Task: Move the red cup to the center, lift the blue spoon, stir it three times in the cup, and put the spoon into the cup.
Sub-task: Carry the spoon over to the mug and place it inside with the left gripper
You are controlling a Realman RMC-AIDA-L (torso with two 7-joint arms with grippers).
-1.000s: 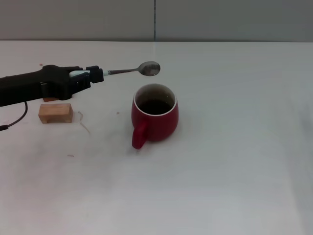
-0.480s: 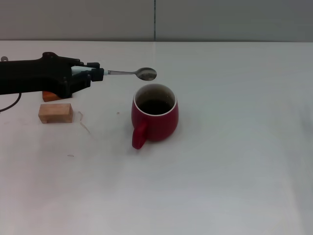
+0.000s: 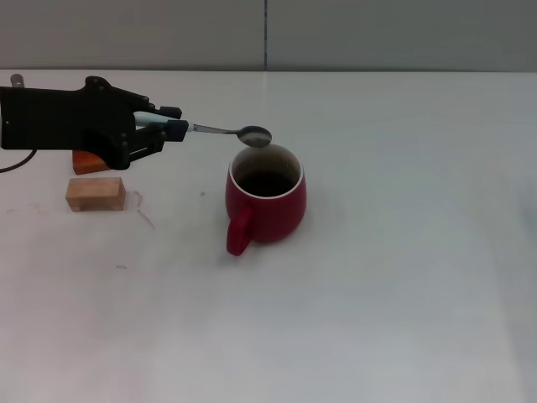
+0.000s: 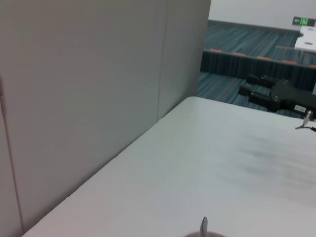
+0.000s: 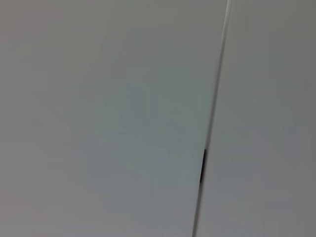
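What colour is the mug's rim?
Cream-white, on the dark-red mug; clearest in the head view.

spoon (image 3: 228,132) above cup (image 3: 266,204) (far rim)

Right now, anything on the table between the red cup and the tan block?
No. In the head view, the stretch between the red cup and the tan block is bare tabletop, only faint scuffs.

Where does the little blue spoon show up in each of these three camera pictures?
Head view: the blue spoon sticks out of the left gripper, its bowl over the far rim of the red cup.
Left wrist view: only the spoon's tip peeks in at the picture's lower edge.
Right wrist view: not in it; only a grey wall.
Shared landmark: the white table, also in the left wrist view.
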